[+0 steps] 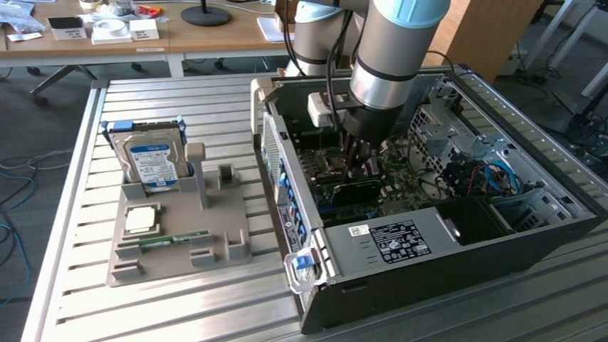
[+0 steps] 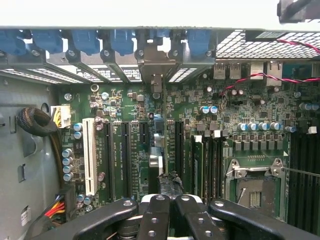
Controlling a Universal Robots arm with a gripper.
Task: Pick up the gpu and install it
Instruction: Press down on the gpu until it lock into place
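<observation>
Gpu (image 1: 349, 191) inside computer case (image 1: 532, 235), parts holder (image 1: 181, 242) at exterior view's left

Gpu (image 1: 349, 191) mostly hidden behind fingers (image 1: 359, 153) inside case (image 1: 418, 278). Wrist view: gpu (image 2: 156, 161) seen edge-on, lower end hidden; slot contact unclear. Arm (image 1: 399, 43) cut by top edge.

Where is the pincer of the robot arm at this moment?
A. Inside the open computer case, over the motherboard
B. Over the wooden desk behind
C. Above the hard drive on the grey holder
A: the pincer reaches down inside the open computer case, just above the green motherboard.
</observation>
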